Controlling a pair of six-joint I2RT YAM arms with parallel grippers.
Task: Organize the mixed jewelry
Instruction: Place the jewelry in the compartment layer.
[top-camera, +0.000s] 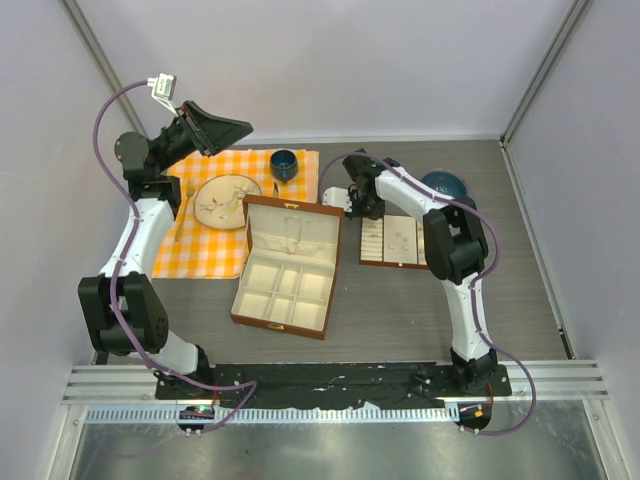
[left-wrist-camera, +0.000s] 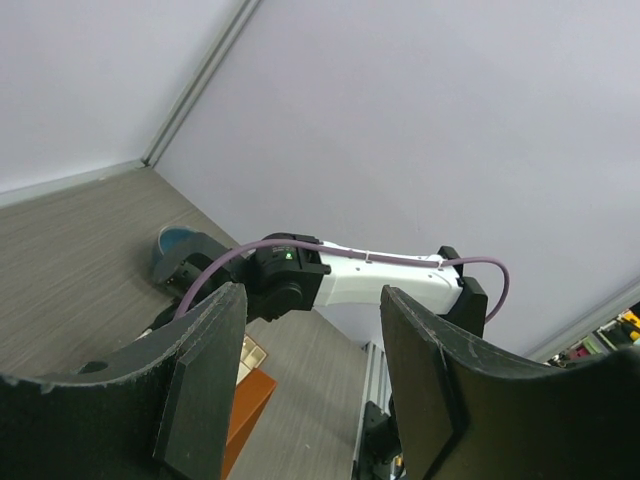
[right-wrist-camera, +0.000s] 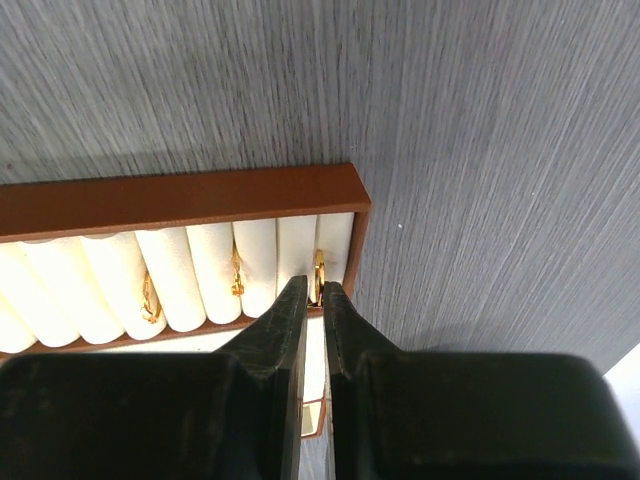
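My right gripper (right-wrist-camera: 312, 283) is shut on a small gold ring (right-wrist-camera: 319, 268) that stands in the last slot between the white rolls of a brown ring tray (right-wrist-camera: 180, 195). Two more gold rings (right-wrist-camera: 150, 298) sit in slots to its left. In the top view this gripper (top-camera: 360, 212) is at the left end of the tray (top-camera: 390, 264). My left gripper (top-camera: 232, 135) is open and empty, raised high at the back left, its fingers (left-wrist-camera: 205, 370) pointing across at the right arm. The silver necklace does not show clearly.
An open brown box (top-camera: 278, 326) with cream compartments lies mid-table; its corner shows in the left wrist view (left-wrist-camera: 250, 400). A yellow checkered cloth (top-camera: 200, 255) holds a plate (top-camera: 226, 200), a gold spoon and a blue cup (top-camera: 283, 163). A blue bowl (top-camera: 447, 183) stands behind the tray.
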